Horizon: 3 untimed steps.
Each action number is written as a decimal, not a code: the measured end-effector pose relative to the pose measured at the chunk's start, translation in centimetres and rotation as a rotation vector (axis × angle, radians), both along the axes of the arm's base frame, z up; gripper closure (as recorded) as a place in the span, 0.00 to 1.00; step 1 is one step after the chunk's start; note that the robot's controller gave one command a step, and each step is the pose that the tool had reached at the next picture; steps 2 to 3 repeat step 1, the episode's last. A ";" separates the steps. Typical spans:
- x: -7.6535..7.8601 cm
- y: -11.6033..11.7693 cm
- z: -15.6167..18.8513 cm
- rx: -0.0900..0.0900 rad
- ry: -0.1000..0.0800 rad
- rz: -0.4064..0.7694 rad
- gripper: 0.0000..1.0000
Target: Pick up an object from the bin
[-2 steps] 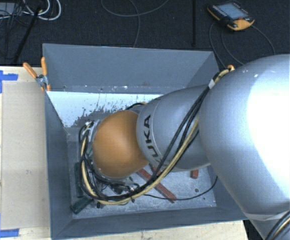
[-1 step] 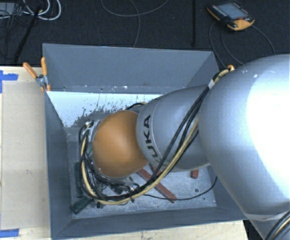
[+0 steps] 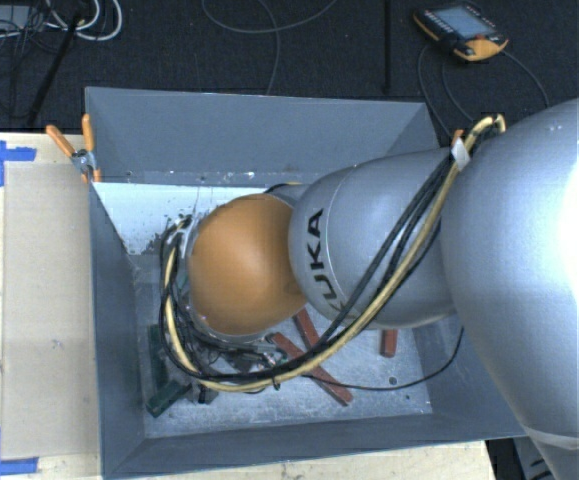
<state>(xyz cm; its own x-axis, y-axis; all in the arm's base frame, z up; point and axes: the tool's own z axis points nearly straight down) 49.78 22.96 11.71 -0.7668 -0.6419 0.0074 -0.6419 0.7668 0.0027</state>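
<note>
Where the left wall of the grey metal bin [image 3: 114,318] meets the floor, at 7 o'clock, item one: a dark green piece [image 3: 166,396], elongated and lying tilted, its kind unclear.

Item two: fine dark grit [image 3: 154,236], scattered at 10 o'clock along the foot of the wall.

Item three, robot part: black and yellow cables [image 3: 177,313], looped round the left side of the domed orange cover [image 3: 241,264], which stands over the 9 o'clock half of the floor.

Item four: the gripper [image 3: 214,353], directly beneath that cover, at 2 o'clock from the dark green piece. Whether it is clenched, released or grasping anything cannot be told, nor which thing lies under it.

Item five: red-brown sticks [image 3: 324,383], several, lying crossed on the floor at 5 o'clock, partly under the cover's edge. They are the nearest things on the gripper's right.

Item six: one short red-brown stick [image 3: 389,342], apart from the others at 4 o'clock, close against the arm.

Item seven: the silver arm [image 3: 389,248], entering from 3 o'clock and covering the bin's right side.
</note>
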 end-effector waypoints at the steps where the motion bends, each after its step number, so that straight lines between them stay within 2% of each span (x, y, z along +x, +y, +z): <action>1: -1.5 -1.6 9.8 0.003 -0.007 -0.040 1.00; 3: -1.5 -1.6 9.8 0.003 -0.007 -0.040 1.00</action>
